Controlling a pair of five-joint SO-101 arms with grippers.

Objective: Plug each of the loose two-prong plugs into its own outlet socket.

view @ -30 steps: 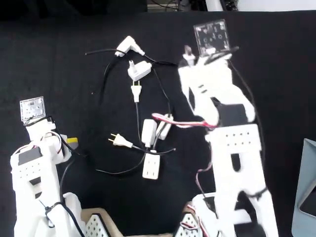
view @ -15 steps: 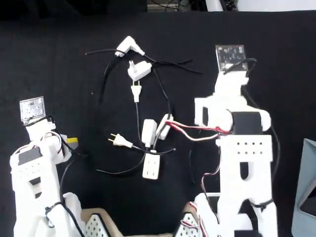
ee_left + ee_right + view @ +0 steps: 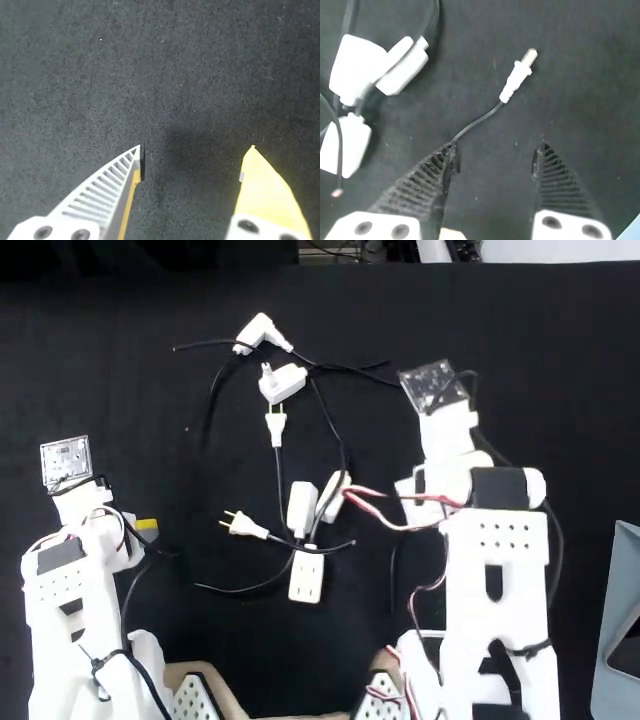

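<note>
plugs (image 3: 275, 426) are lying loose among black cables (image 3: 215, 390) in the middle of the desk (image 3: 120, 360), a gold-prong plug (image 3: 243, 526) resting near the white sockets (image 3: 303, 506). by my reading the work is sitting at the pick-up step, since nothing is being gripped. the right end effector (image 3: 496, 150) is hanging wide and empty above the desk, with a small plug (image 3: 519, 75) on its thin cable lying just ahead of the gap and the sockets off to one side. the next move is calling for a descent that straddles that plug's body, a firm close, then a turn to line it up with a socket's slots. the left end effector (image 3: 195, 150) is waiting wide over bare desk. against half a second ago, the right arm (image 3: 490, 540) is leaning its wrist over toward the cables; a second ago it was stretching far out across the desk. plugs, sockets and the left arm (image 3: 70, 580) are sitting where they were.
</note>
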